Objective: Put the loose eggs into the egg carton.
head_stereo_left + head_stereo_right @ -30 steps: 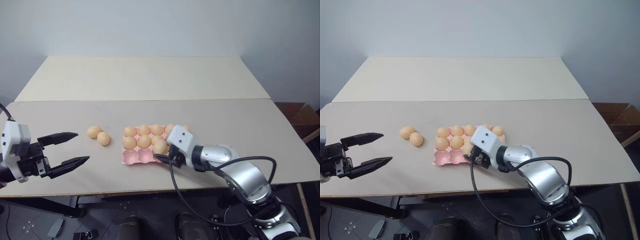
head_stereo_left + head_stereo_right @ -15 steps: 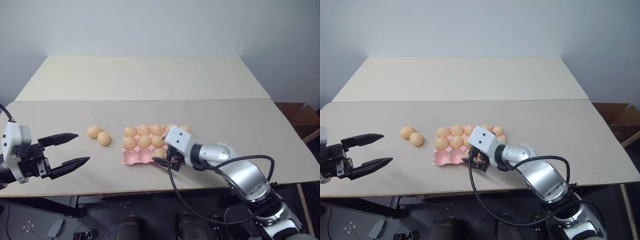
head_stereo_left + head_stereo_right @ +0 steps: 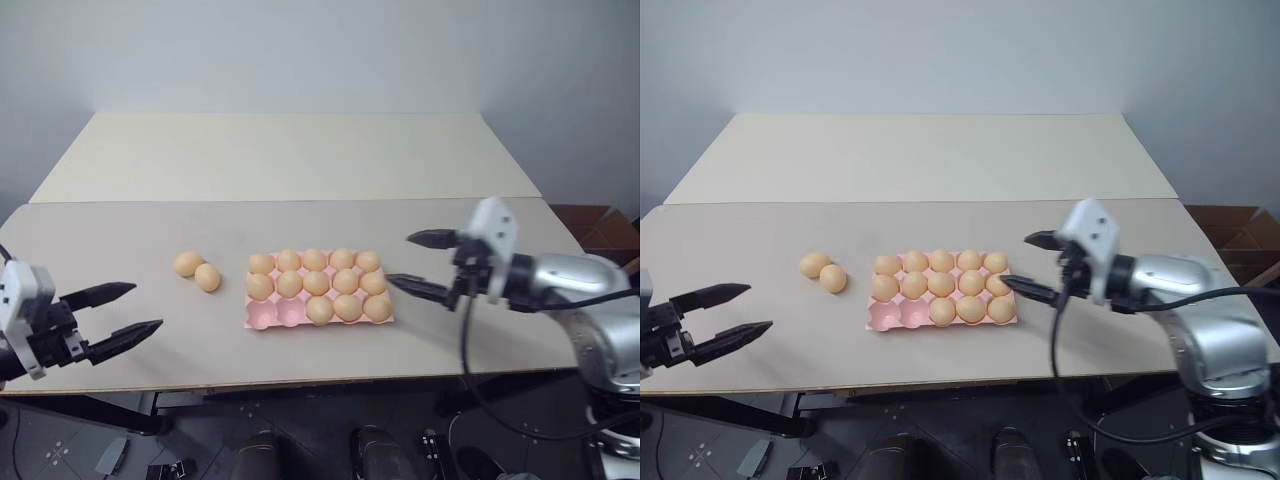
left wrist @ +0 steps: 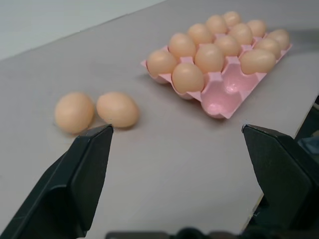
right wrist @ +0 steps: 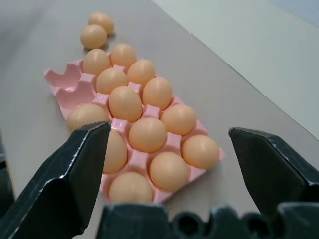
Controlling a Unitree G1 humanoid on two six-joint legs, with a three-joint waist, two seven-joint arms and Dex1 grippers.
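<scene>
The pale pink egg carton (image 3: 318, 296) sits mid-desk, thirteen tan eggs filling it except two empty cups at its seven o'clock corner. Two loose eggs (image 3: 197, 271), smooth and tan, lie touching on the desk (image 3: 500, 330) at nine o'clock from it. My left tool (image 3: 118, 318) and right tool (image 3: 425, 262) both gape empty.

No readable text, labels, brands or numbers anywhere: none on the egg carton (image 3: 262, 316), the loose eggs (image 3: 197, 270), or the table (image 3: 300, 160). Gripper housings look blank too, as far as visible.
</scene>
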